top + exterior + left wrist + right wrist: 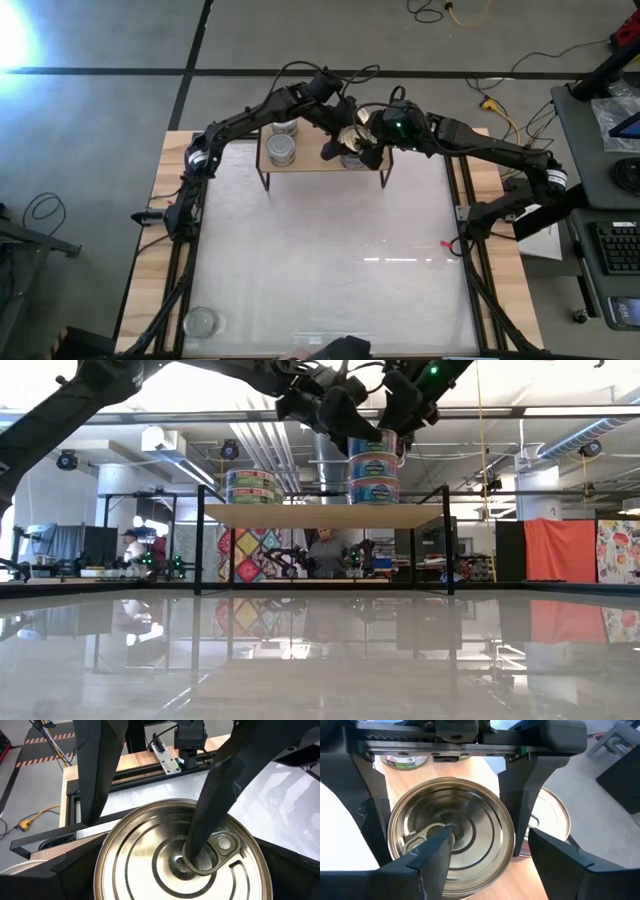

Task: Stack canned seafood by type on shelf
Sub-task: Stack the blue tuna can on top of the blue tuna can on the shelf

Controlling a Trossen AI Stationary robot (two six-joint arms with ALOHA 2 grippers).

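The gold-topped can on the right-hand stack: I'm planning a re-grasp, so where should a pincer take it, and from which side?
Grip the gold-topped can across its round side wall, just below the rim, coming straight down from above. It sits upright on another can on the shelf, lid up, so opposite walls are free. The right pincer is not open wide enough to straddle it this way, while one left pincer finger rests on the lid.

Tins stacked on the low light-wood shelf (325, 515)

Short round silver-topped metal tins (282, 150) sit stacked at one end; gold-topped round tins (373, 475) stand stacked upright toward the other, pull-ring up.
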